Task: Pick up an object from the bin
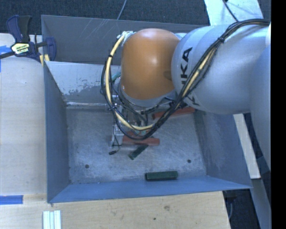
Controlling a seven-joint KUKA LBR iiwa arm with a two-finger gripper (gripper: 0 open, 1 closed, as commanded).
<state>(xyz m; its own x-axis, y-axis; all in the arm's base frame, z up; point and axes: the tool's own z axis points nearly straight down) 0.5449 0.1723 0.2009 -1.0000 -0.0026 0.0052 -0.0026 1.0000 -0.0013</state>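
Reddish stick, the thing nearest the tool, lies on the floor of the bin just below the middle of the frame. Its long axis runs nearly left to right, tilted only a little. The tool hangs under the orange cover, low over the bin floor, and the stick's left end is just beside it, on its right in the frame. So the stick stretches away from the tool toward the right rather than lying under it.

Whether the tool is apart or together I cannot tell, because the cables and the wrist hide most of it. Just under the stick lies a small dark piece, slanted from lower left to upper right. It is touching or almost touching the stick; I cannot say which. A dark green bar lies well apart, near the bottom wall of the bin, also lengthwise left to right. Another red thing peeks out beneath the arm at the upper right of the floor.

In my judgement, a grasp on the stick calls for a small shift to the right and a closing across its short side, up and down in the frame. The dark piece lies so close that it could get caught as well.
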